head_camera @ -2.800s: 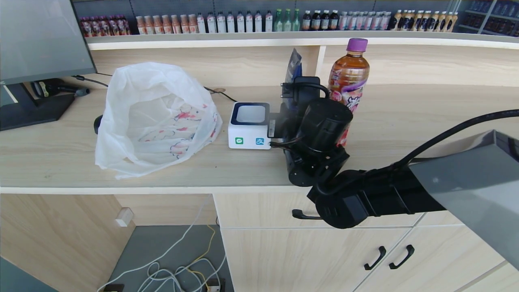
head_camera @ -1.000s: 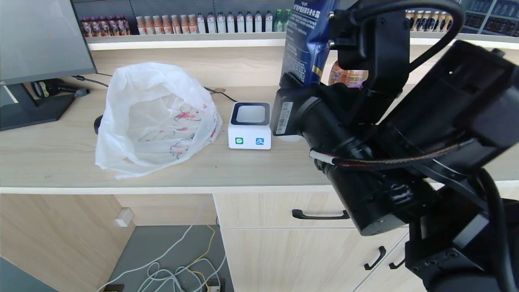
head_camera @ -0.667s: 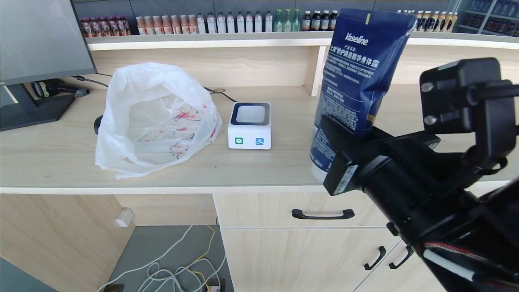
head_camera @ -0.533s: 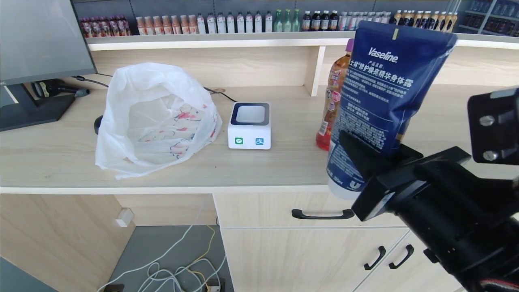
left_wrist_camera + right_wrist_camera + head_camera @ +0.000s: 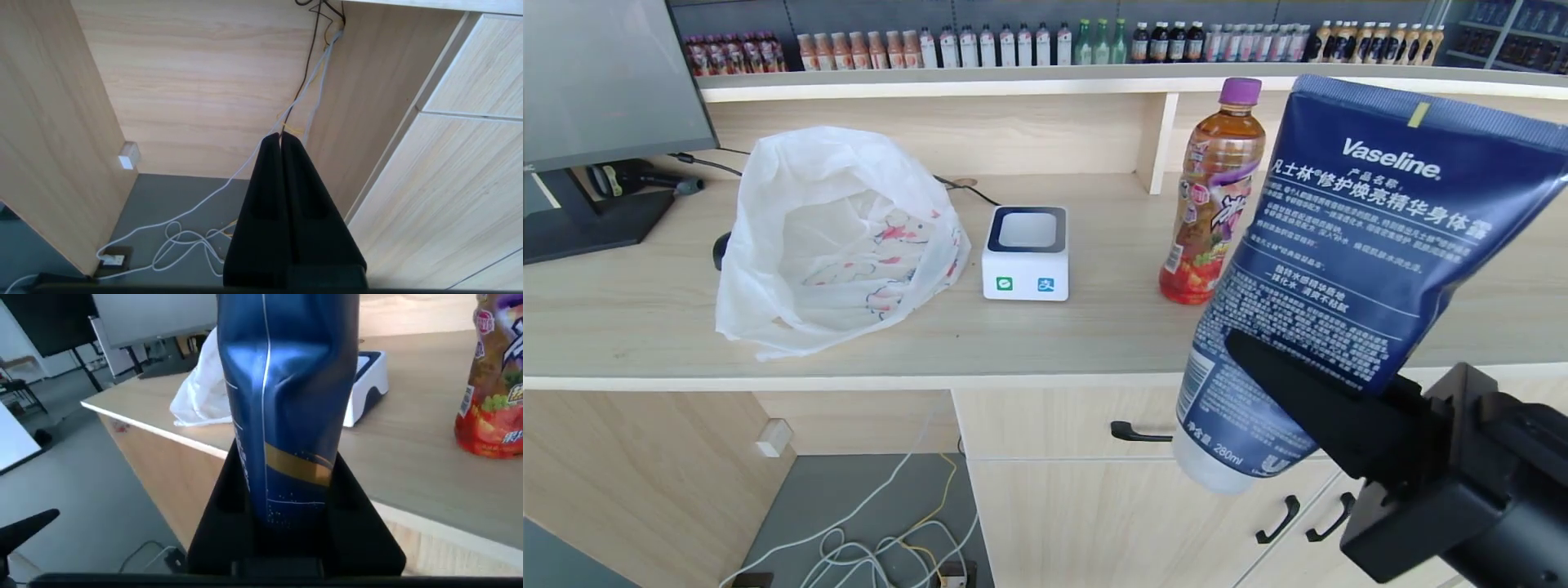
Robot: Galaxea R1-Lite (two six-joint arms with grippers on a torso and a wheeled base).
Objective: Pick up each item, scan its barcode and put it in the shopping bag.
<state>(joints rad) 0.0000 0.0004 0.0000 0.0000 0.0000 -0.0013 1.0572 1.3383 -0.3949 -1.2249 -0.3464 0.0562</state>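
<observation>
From the head view, the right claw (image 5: 1286, 388) is squeezed tight on a blue lotion tube (image 5: 1364, 245). It grips the tube near its white cap end. The tube is up in the air and does not touch the tabletop (image 5: 645, 310). Its cap points down and its flat end leans up toward the robot's right.

Just past the claw, a tea bottle (image 5: 1213, 196) with a purple cap stands upright on the tabletop. Farther to the claw's left sits a small white scanner (image 5: 1027, 251). Beyond the scanner, still farther from the claw, lies the white shopping bag (image 5: 833, 237) with its mouth open. A dark monitor (image 5: 605, 73) stands at the far left, well apart from the claw. A shelf of drinks (image 5: 1013, 41) runs along the back.

From the left wrist view, the left claw (image 5: 281, 143) has its two black fingers pressed together with nothing between them. It points nearly level. Below it are white cables (image 5: 188, 241) on a grey floor, with wooden cupboard walls around.

From the right wrist view, the right claw (image 5: 290, 490) has a black finger on each side of the blue lotion tube (image 5: 286, 376). Beyond the claw, the scanner (image 5: 368, 380) sits on the tabletop (image 5: 409, 474). The shopping bag (image 5: 200, 396) is on one side of the tube and the tea bottle (image 5: 494, 384) on the other.
</observation>
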